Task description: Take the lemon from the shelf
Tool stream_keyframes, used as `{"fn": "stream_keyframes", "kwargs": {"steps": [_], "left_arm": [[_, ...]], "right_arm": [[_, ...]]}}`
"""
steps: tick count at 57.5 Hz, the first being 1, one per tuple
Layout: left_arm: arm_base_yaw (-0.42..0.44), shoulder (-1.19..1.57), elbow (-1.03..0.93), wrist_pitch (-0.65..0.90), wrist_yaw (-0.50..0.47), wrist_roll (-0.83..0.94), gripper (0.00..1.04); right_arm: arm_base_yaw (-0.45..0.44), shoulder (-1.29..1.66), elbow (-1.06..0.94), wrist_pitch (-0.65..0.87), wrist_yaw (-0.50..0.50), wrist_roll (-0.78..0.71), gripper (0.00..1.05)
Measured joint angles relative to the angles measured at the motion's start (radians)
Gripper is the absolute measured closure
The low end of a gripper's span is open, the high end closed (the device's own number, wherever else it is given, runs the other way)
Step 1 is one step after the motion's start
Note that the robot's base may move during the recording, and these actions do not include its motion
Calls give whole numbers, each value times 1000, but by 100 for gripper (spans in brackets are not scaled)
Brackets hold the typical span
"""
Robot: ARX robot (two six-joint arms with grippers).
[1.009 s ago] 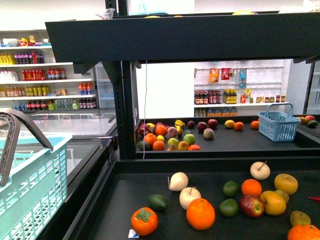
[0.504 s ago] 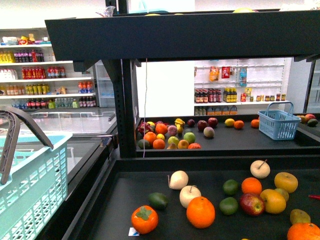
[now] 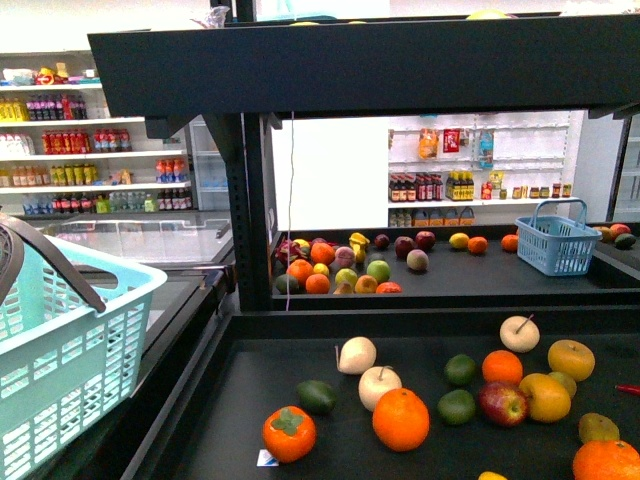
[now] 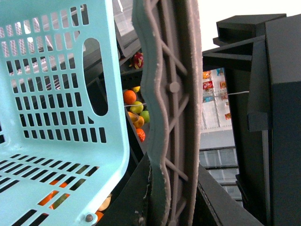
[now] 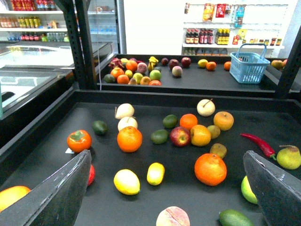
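The right tool (image 5: pixel 167 159) hung over the robot's side of the counter (image 5: pixel 56 127). Its two dark fingers (image 5: pixel 61 188) were spread wide, with nothing between them.

Taking 12 o'clock as straight away from the robot, the lemon (image 5: pixel 127 181) lay on this black lower tier of the shelf (image 3: pixel 360 70). It was at about 6 o'clock from a big orange (image 5: pixel 129 139) and well apart from either finger. A slimmer yellow fruit (image 5: pixel 155 173) lay just beside the lemon at 2 o'clock; I could not tell whether they touched. A persimmon (image 5: pixel 78 140) sat at 10 o'clock from the lemon. A second large orange fruit (image 5: pixel 210 168) sat further off at 3 o'clock, and a red chilli (image 5: pixel 257 143) lay beyond that.

In the front view a pale teal basket (image 3: pixel 60 370) filled the 8 o'clock corner, off the counter's left side. The left wrist view showed its grey handle (image 4: pixel 169 94) running close past the camera. The left tool (image 4: pixel 171 202) appeared clamped around the handle, with a dark finger tight against each side. A small blue basket (image 3: pixel 556 245) stood on the farther tier, at 2 o'clock from the big orange.
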Motion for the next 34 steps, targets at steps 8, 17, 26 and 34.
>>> {"fn": "stream_keyframes", "kwargs": {"steps": [8, 17, 26, 34], "left_arm": [[1, -36, -48, 5, 28, 19, 90], [0, -96, -98, -18, 72, 82, 90], [-21, -180, -154, -64, 135, 149, 91], [-53, -247, -194, -107, 189, 217, 92]], "right_arm": [[0, 0, 0, 0, 0, 0, 7], [0, 0, 0, 0, 0, 0, 7], [0, 0, 0, 0, 0, 0, 7], [0, 0, 0, 0, 0, 0, 7]]}}
